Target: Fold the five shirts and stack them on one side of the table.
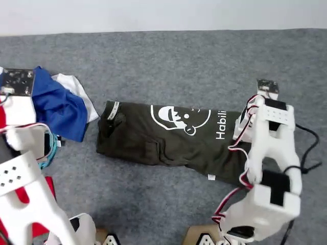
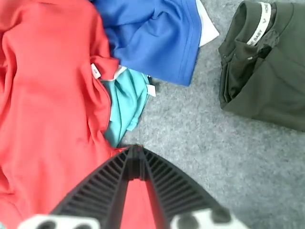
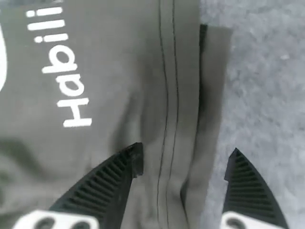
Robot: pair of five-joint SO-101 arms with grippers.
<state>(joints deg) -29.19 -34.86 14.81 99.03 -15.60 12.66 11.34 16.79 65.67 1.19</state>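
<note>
Olive shirt (image 3: pixel 95 95) sits between my right gripper's (image 3: pixel 186 153) spread jaws. My left gripper (image 2: pixel 136 151) hangs closed over the red shirt (image 2: pixel 43 95).

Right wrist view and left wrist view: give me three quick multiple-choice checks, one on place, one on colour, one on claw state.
1. The right claw hangs over: A the blue shirt; B the hem of the olive shirt; C the teal shirt.
2. The shirt under the left claw is: A red; B teal; C white.
3. The right claw is: A shut on cloth; B shut, empty; C open.

Answers: 1 B, olive hem stitching runs between its tips. 2 A, the red shirt spreads beneath the claw. 3 C, a wide gap parts its two sides.
</note>
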